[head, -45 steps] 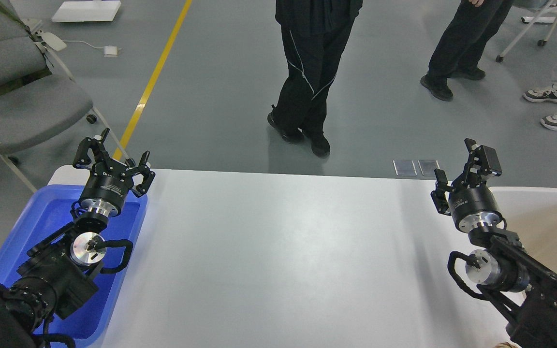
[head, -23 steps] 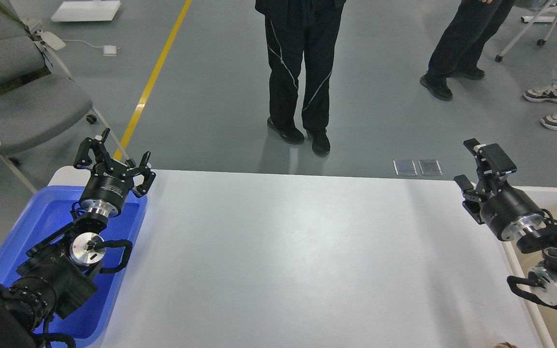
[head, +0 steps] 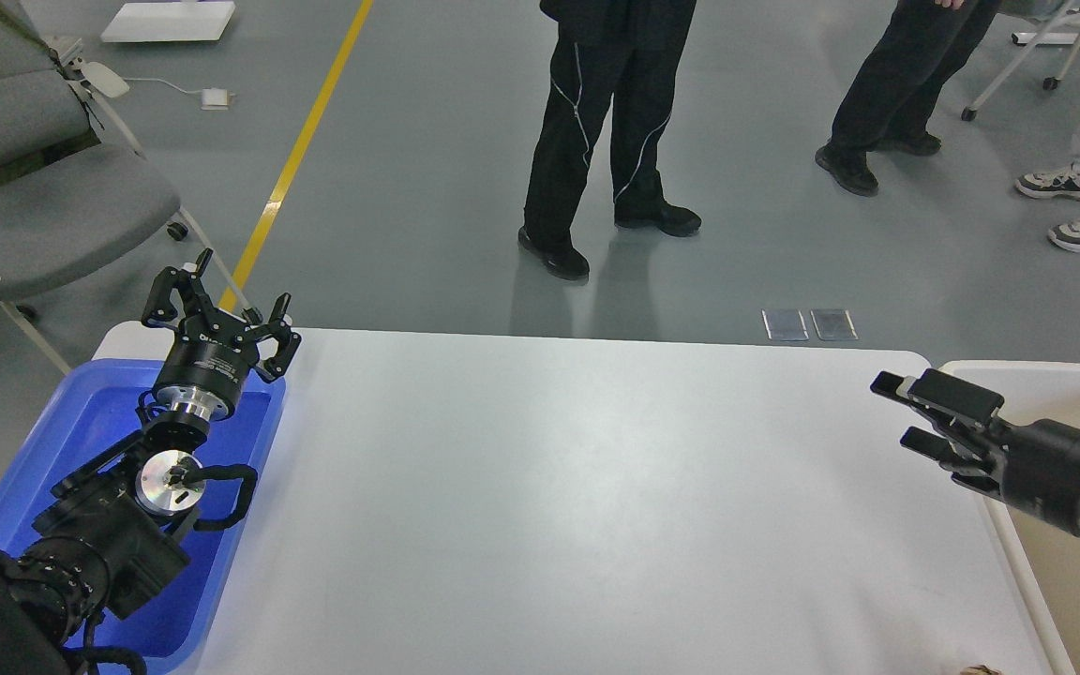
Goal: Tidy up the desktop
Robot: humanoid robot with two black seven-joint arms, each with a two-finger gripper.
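The desktop (head: 559,497) is a large white tabletop with rounded corners, and I see no loose object on it. My left gripper (head: 218,302) is open and empty, raised over the far end of the blue plastic tray (head: 81,427) at the table's left. My right gripper (head: 901,411) is open and empty, pointing left over the table's right edge, next to the cream-beige bin (head: 1074,394).
A person in black trousers (head: 596,122) stands on the grey floor beyond the far edge. More legs and shoes (head: 887,94) are at the back right. A grey chair (head: 43,206) stands at the back left. A yellow floor line (head: 301,155) runs past it.
My right arm has swung right, turning its gripper from pointing up to pointing left. The left arm has not moved. The person behind the table shifted their feet.
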